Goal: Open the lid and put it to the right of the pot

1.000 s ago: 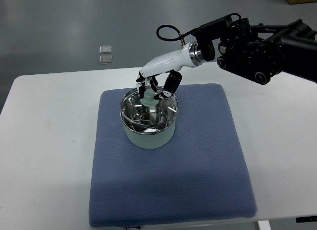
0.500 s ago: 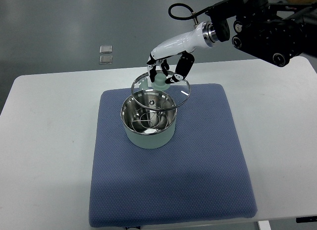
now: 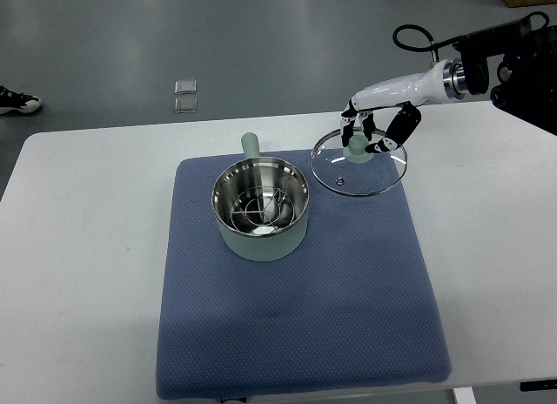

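My right hand (image 3: 372,134) reaches in from the right edge of the top view, its white forearm slanting down toward the table, and my fingers (image 3: 389,136) are curled around the pale green knob (image 3: 355,149) of the glass lid (image 3: 359,163), pinching it from above. The lid hangs tilted under my grip, its metal rim a clear ring seen over the upper right corner of the blue mat (image 3: 300,282) and the white table (image 3: 87,247) just beyond it. It sits to the right of the pot (image 3: 261,210) and apart from it, not touching. The pot stands uncovered on the mat, pale green outside and shiny steel inside, with a wire rack and something pale in the bottom that I cannot make out. Its green handle (image 3: 250,145) pokes out from the far side. On the grey floor past the table lie two small clear squares (image 3: 184,96), and a dark shoe (image 3: 17,100) shows at the left edge
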You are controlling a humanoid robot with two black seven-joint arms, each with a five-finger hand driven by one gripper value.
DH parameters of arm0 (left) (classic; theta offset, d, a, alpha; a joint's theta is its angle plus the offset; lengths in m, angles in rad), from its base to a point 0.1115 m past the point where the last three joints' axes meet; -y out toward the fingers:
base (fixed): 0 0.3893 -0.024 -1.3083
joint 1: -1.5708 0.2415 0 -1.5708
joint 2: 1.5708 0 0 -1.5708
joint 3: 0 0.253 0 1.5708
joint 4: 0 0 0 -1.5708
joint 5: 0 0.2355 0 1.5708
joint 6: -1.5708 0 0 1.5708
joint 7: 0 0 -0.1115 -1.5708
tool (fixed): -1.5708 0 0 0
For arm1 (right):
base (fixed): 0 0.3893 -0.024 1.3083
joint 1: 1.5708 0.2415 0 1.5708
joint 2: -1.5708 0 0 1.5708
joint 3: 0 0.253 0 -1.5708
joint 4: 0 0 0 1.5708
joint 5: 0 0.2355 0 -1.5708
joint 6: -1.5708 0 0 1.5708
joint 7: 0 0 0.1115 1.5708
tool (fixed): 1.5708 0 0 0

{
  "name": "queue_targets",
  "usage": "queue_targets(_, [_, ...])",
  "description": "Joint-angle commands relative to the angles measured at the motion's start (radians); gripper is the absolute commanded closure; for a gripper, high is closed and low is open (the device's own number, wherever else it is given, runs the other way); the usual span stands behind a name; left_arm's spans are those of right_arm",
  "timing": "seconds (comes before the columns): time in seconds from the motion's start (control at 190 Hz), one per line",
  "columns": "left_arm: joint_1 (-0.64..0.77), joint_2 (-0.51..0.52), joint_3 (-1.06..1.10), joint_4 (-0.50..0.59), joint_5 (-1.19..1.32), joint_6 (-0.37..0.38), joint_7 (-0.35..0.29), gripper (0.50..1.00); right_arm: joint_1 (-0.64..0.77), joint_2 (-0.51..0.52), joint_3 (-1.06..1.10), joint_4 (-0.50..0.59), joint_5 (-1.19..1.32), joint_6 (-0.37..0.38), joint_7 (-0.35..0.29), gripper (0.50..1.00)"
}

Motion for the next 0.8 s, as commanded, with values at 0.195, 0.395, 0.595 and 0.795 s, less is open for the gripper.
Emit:
queue_targets(0.195, [0.000,0.000,-0.002,0.001,0.000,0.000,0.000,0.500,-0.109,-0.010,0.001,-0.009,0.001,-0.060,0.000,1.000])
queue_targets(0.395, [0.000,0.000,-0.002,0.003,0.000,0.000,0.000,0.500,-0.157,-0.001,0.002,-0.007,0.003,-0.089,0.000,1.000])
queue_targets(0.595, [0.000,0.000,0.000,0.004,0.000,0.002,0.000,0.500,-0.203,0.003,0.041,-0.003,0.079,-0.096,0.000,0.644])
queue_targets(0.795, [0.000,0.000,0.000,0.003,0.000,0.002,0.000,0.500,-0.214,-0.009,0.142,-0.006,0.133,-0.082,0.000,0.579])
